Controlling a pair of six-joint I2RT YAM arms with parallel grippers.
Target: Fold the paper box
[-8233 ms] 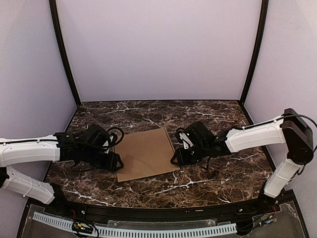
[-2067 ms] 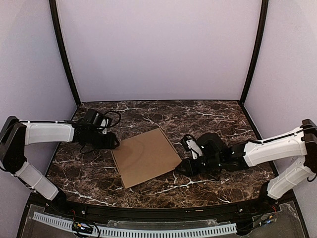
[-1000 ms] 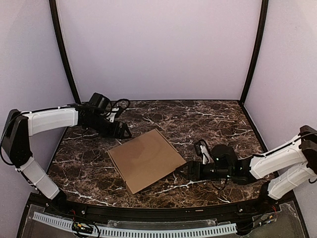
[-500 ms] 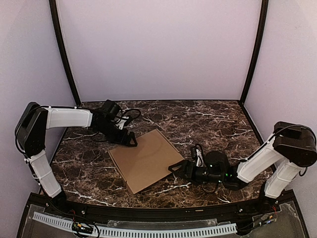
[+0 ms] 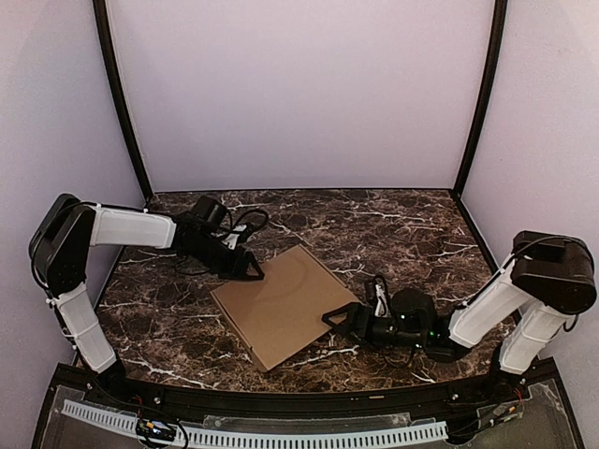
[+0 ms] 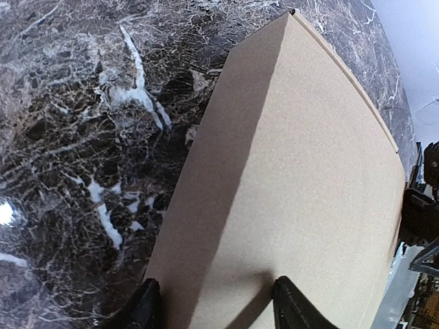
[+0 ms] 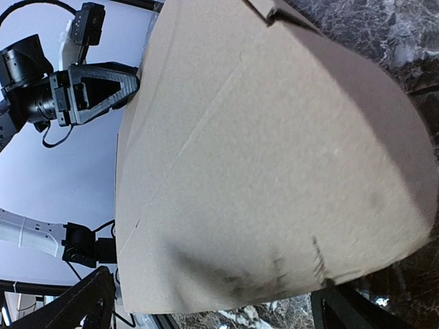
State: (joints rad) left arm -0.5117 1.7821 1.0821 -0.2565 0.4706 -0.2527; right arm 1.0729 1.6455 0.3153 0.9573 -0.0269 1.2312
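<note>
The paper box (image 5: 281,304) lies as a flat brown cardboard sheet, turned diamond-wise on the table's middle. My left gripper (image 5: 253,270) sits low at its far-left edge. In the left wrist view the two black fingers (image 6: 146,307) stand apart over the cardboard (image 6: 309,171), one at its edge and one above its face, pinching nothing. My right gripper (image 5: 334,318) is at the box's right corner. In the right wrist view its jaws (image 7: 216,312) are wide open, and the bowed cardboard (image 7: 274,137) fills the space in front of them.
The dark marble table (image 5: 393,224) is boxed in by lilac walls and two black corner posts. A black rail and a white toothed strip (image 5: 253,435) run along the near edge. The left arm (image 7: 89,92) shows beyond the box in the right wrist view.
The left gripper has moved right onto the box's far-left edge and its jaws have narrowed. The right gripper has moved slightly toward the near edge, at the box's corner. The box has turned slightly counterclockwise.
</note>
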